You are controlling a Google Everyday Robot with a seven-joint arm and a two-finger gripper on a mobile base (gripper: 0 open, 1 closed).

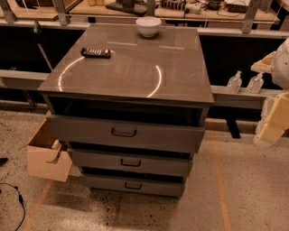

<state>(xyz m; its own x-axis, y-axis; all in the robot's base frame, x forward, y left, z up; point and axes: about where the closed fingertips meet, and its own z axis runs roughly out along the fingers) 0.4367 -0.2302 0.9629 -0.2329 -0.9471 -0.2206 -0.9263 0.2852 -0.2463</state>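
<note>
Speckled concrete floor with orange tape lines, wooden workbenches behind.

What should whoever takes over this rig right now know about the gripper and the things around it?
Gripper: at the right edge of the view, in the air off the right side of the drawer cabinet, touching nothing; nothing seen in it.
Things: top drawer stands pulled part-way out, its inside too dark to read. White bowl at the back of the cabinet top, black remote near its left edge. Two clear bottles on the ledge nearest the gripper. Cardboard box on the floor, left.
Done: drawer out. Bowl and remote lie untouched.
</note>
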